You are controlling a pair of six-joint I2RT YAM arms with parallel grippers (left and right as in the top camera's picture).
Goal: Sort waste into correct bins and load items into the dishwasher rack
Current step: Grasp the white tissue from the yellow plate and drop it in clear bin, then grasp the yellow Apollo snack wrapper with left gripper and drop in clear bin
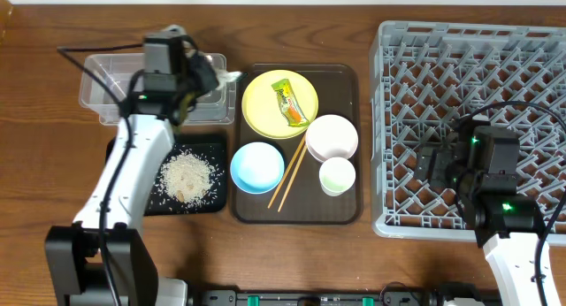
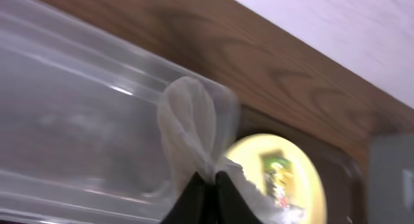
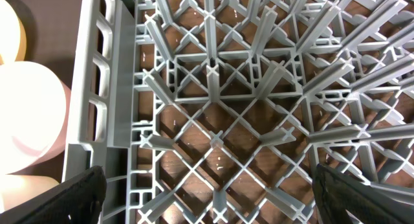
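Brown wood-grain table [image 1: 53, 191] fills the overhead view.

The left gripper [image 2: 207, 182] has its black fingers pressed together, pinching a whitish film scrap [image 2: 191, 123] that rises from the tips in a crumpled loop. Seen from overhead, this left gripper [image 1: 210, 76] sits at the right-hand end of the clear tub [image 1: 102, 80] in the upper left of the frame, with the scrap [image 1: 226, 76] poking out past the tub's right edge. The left wrist view shows the tub's clear wall [image 2: 84, 120] just behind the scrap. Below the tub lies the black tray [image 1: 124, 151] with the rice scraps [image 1: 187, 178] heaped on it.

The right gripper [image 3: 210, 201] has its fingers [image 3: 71, 198] spread wide, one at each lower corner of the right wrist view, with nothing between them but grey lattice. From overhead, the right gripper [image 1: 438, 164] hangs over the left part of the dishwasher rack [image 1: 469, 67], which takes up the right of the frame and holds no dishes.

Between the bins and the rack, at frame centre, rests the brown serving tray [image 1: 301, 210]. On it are:
- the yellow plate [image 1: 261, 107] at the top, with the snack wrapper [image 1: 289, 103] lying on it
- the white bowl [image 1: 332, 136] to the plate's lower right, overlapping its edge
- the small white cup [image 1: 337, 175] just below the white bowl
- the light blue bowl [image 1: 257, 167] at the lower left
- the chopsticks [image 1: 287, 178] slanted between the blue bowl and the cup
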